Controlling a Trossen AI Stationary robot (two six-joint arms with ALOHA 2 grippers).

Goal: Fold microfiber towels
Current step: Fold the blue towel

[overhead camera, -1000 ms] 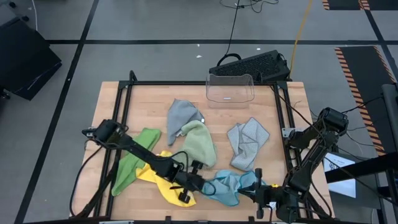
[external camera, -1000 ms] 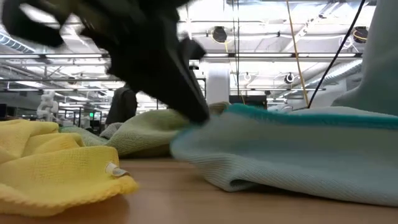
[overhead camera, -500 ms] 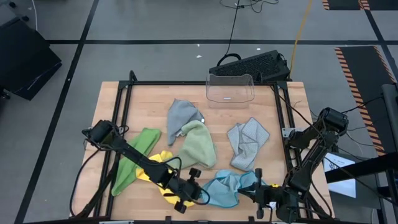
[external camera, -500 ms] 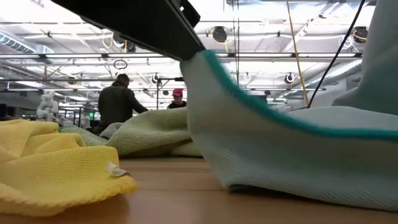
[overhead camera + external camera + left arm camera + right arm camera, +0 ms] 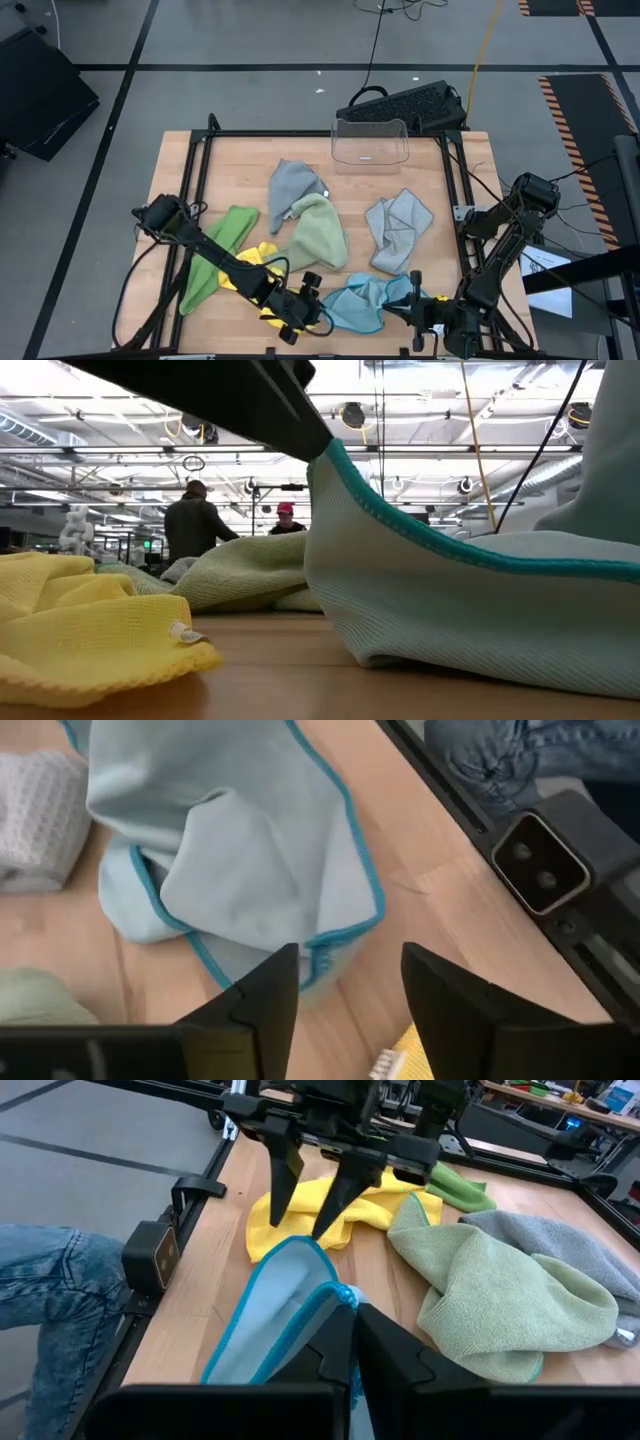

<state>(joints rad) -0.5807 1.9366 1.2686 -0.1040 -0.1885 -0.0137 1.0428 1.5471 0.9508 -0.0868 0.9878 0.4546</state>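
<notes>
Since a second ago, the left tool (image 5: 312,313) has risen a little and moved toward the worktop's (image 5: 440,180) near edge and opened its fingers. The light blue towel (image 5: 362,300) lies just beside it, its other corner pinched in the right tool (image 5: 412,312).

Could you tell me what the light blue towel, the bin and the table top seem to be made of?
Light blue towel: soft woven microfiber-like cloth, matte, fine ribbed weave with a stitched teal edge. Bin: clear, glossy plastic by the look; the table shows through it. Table top: pale wood or wood-look laminate, with visible plank lines.
</notes>
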